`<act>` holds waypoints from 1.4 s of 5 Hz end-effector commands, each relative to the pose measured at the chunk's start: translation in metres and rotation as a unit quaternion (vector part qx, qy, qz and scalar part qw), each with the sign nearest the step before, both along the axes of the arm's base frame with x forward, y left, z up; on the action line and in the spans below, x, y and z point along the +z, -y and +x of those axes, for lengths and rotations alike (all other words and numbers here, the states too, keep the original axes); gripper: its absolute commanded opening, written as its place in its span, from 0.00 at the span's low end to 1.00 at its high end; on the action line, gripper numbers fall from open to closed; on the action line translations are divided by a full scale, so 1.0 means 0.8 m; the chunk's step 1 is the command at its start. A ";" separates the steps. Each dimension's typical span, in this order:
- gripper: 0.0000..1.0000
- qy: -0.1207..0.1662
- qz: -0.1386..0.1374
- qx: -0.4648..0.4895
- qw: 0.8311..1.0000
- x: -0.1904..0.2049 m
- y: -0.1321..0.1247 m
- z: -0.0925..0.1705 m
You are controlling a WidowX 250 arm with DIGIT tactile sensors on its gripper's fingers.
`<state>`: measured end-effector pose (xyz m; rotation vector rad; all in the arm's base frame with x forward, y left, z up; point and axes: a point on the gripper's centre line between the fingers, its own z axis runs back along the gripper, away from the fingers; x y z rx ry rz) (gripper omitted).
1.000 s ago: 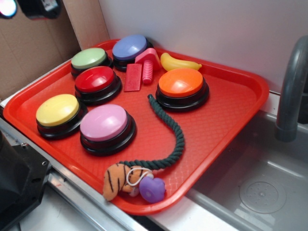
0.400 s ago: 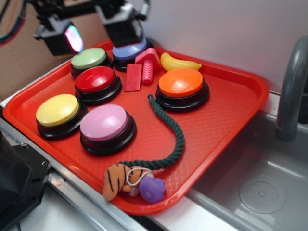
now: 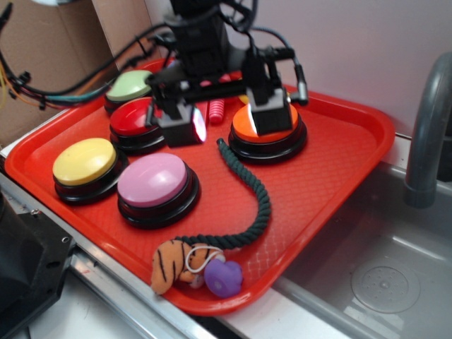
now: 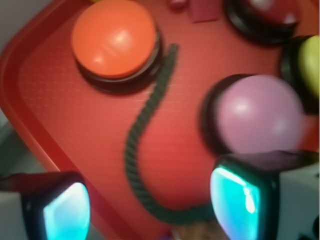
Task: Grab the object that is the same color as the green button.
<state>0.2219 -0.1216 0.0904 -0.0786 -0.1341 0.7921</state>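
Note:
A long dark green twisted rope [image 3: 260,198] curls across the red tray [image 3: 332,162], from beside the orange button [image 3: 240,127] down to a tiger-striped plush [image 3: 173,263] and purple heart [image 3: 224,278]. In the wrist view the rope [image 4: 135,155] snakes down the middle. The pale green button [image 3: 127,85] sits at the tray's back left, partly behind cables. My gripper [image 3: 226,126] hovers open above the rope's upper end, its two glowing fingers [image 3: 182,126] wide apart, nothing between them. The wrist view shows the gripper [image 4: 150,210] high above the tray, the rope's bend between the pads.
Red [image 3: 131,120], yellow [image 3: 83,161] and pink [image 3: 152,179] buttons crowd the tray's left half. A pink ribbed toy [image 3: 217,109] lies behind the gripper. A grey faucet [image 3: 427,134] and sink [image 3: 381,282] are to the right. A black block [image 3: 25,275] stands at the front left.
The arm has swung in from the top left, down and right over the tray, and now hangs above the rope's upper end, covering the blue-purple button and the banana.

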 end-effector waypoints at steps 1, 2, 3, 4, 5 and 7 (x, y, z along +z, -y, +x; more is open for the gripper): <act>1.00 0.028 0.016 0.039 0.999 -0.042 0.004 0.033; 1.00 0.010 0.010 0.041 0.999 -0.063 0.001 0.039; 1.00 0.013 0.005 0.039 0.999 -0.074 -0.001 0.042; 1.00 0.010 -0.005 0.043 0.999 -0.084 -0.005 0.042; 0.38 0.009 0.007 0.044 0.999 -0.091 -0.005 0.042; 0.00 -0.007 0.007 0.037 0.999 -0.093 -0.002 0.043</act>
